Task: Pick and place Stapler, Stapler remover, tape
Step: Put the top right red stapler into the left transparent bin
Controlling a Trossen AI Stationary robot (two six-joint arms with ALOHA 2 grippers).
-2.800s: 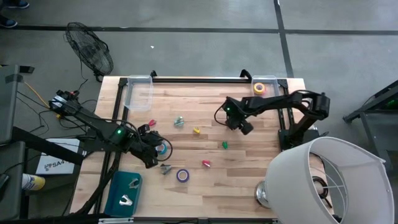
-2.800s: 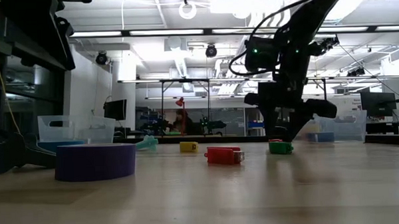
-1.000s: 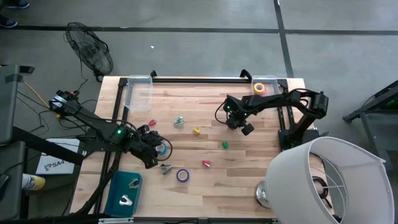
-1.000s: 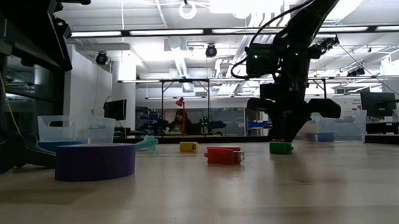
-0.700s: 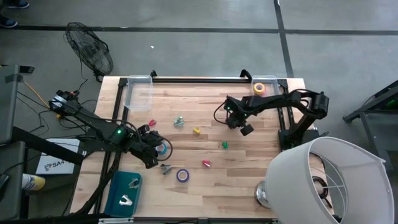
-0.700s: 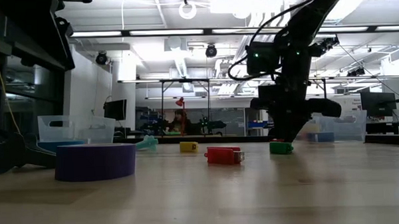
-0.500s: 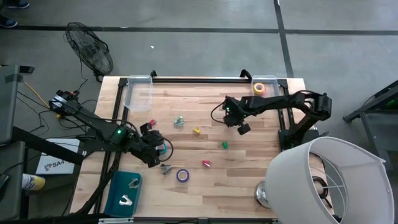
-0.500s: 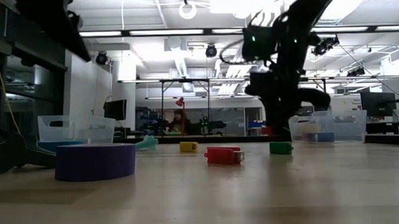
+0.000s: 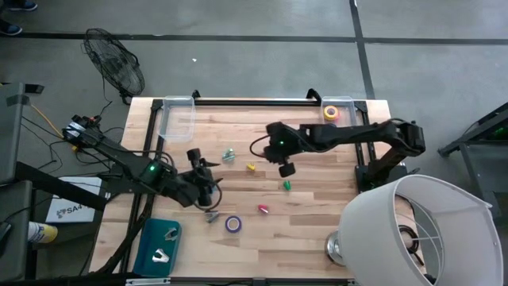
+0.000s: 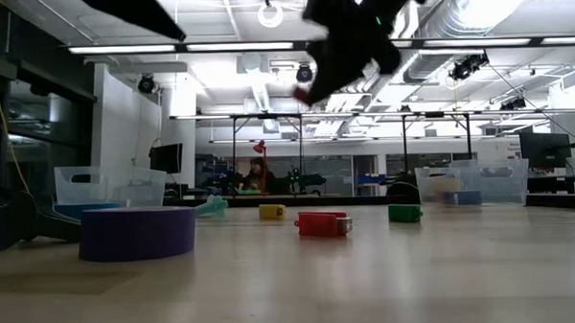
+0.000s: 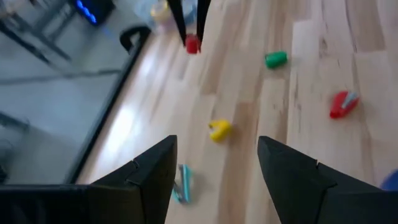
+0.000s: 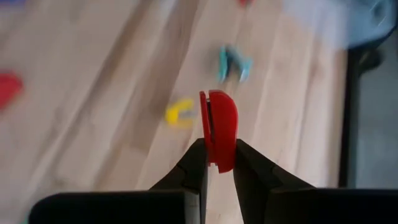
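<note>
High view. Right claw point(image 9: 286, 169) out over the middle of the surface point(image 9: 333, 230), near the yellow stapler point(image 9: 251, 167) and green stapler point(image 9: 286, 185). Left claw point(image 9: 199, 168) near the left side, raised over the surface. Purple tape point(image 9: 232, 224) and red stapler point(image 9: 263, 209) lie toward the front; yellow tape point(image 9: 330, 112) sits in the clear bin point(image 9: 349, 103) at the far right corner; teal tray point(image 9: 148, 242) at the front left holds metal pieces.

Low view. Purple tape point(image 10: 137, 233), yellow stapler point(image 10: 271, 212), red stapler point(image 10: 322, 224) and green stapler point(image 10: 403, 213) all rest on the surface; an arm hangs high above them.

Left wrist view. Left claw point(image 11: 217, 162) with fingers spread, nothing between them (rising toward the right claw, by the look).

Right wrist view. Right claw point(image 12: 216, 165) clamped on a small red stapler point(image 12: 218, 129), lifted clear of the surface.

Step in hand: carrying phase of a pick. Next move likely calls for travel to the left claw, then a handover to it.
</note>
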